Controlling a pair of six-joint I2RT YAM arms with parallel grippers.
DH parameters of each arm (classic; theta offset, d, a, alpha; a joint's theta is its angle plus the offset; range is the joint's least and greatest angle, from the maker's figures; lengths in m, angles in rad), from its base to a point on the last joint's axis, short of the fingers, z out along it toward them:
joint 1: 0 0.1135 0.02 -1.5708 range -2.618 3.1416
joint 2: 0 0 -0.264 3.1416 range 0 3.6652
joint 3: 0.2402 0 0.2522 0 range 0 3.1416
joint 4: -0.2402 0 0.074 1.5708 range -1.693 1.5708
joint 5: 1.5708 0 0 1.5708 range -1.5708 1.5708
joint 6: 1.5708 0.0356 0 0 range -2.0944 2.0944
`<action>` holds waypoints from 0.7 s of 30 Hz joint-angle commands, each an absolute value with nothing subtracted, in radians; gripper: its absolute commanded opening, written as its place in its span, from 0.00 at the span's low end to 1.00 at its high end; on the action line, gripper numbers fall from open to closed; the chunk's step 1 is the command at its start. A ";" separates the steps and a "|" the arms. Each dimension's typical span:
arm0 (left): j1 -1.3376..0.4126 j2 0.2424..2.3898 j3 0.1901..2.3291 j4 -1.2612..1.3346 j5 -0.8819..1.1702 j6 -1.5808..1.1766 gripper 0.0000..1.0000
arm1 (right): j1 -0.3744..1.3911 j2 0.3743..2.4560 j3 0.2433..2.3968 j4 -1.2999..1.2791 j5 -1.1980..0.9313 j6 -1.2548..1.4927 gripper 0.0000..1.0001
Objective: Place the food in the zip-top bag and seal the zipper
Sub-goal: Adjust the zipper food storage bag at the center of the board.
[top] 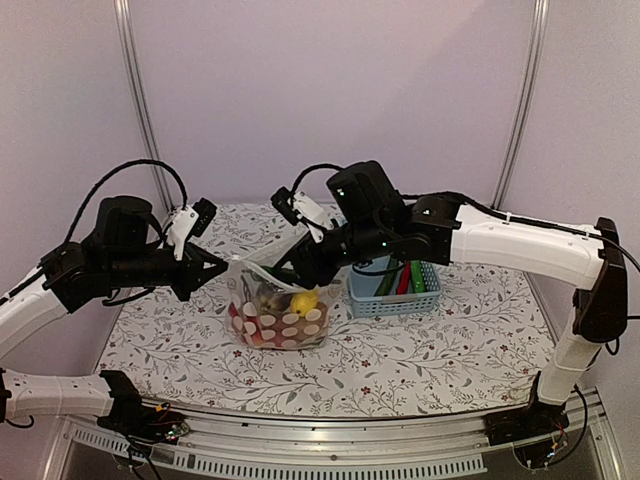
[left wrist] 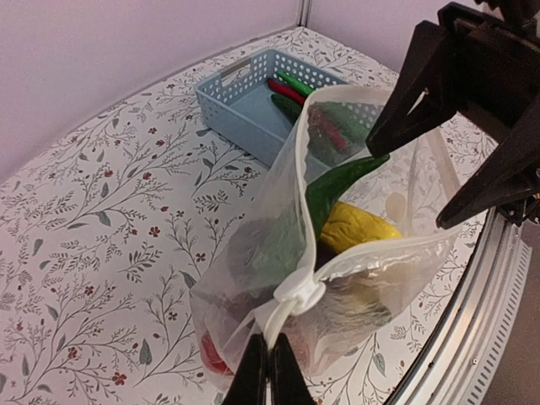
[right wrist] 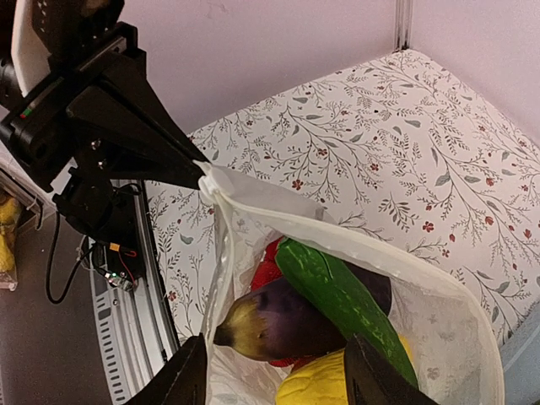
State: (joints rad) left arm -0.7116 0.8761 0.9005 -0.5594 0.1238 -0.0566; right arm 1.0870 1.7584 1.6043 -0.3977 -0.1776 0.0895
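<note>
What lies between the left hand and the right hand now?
The open mouth of the zip-top bag: the left hand pinches its corner, the open right hand hangs over the eggplant and cucumber inside. The right wrist view shows it.

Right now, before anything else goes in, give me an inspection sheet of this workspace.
Surface: floral tablecloth, lying flat.
Job's things: zip-top bag upright, mouth open, holding cucumber, eggplant and yellow piece; green and red pieces lie in the blue basket.
Clutter: nothing seen.
Grippers: left gripper shut on the bag's mouth edge; right gripper open over the mouth.
Cables: black cables loop above the arms.
Surroundings: pale walls, metal poles.
</note>
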 commanded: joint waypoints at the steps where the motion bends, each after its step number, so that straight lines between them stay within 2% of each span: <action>1: -0.718 0.861 0.892 -0.529 0.155 -0.059 0.00 | 1.111 1.769 1.675 -0.469 -0.115 0.109 0.56; 9: -0.719 0.850 0.887 -0.512 0.241 -0.058 0.00 | 1.129 1.750 1.694 -0.518 -0.057 0.123 0.63; 16: -0.718 0.846 0.885 -0.516 0.199 -0.058 0.00 | 1.127 1.647 1.612 -0.629 0.293 0.200 0.73; 21: -0.718 0.856 0.891 -0.518 0.198 -0.056 0.00 | 1.122 1.576 1.567 -0.726 0.391 0.260 0.75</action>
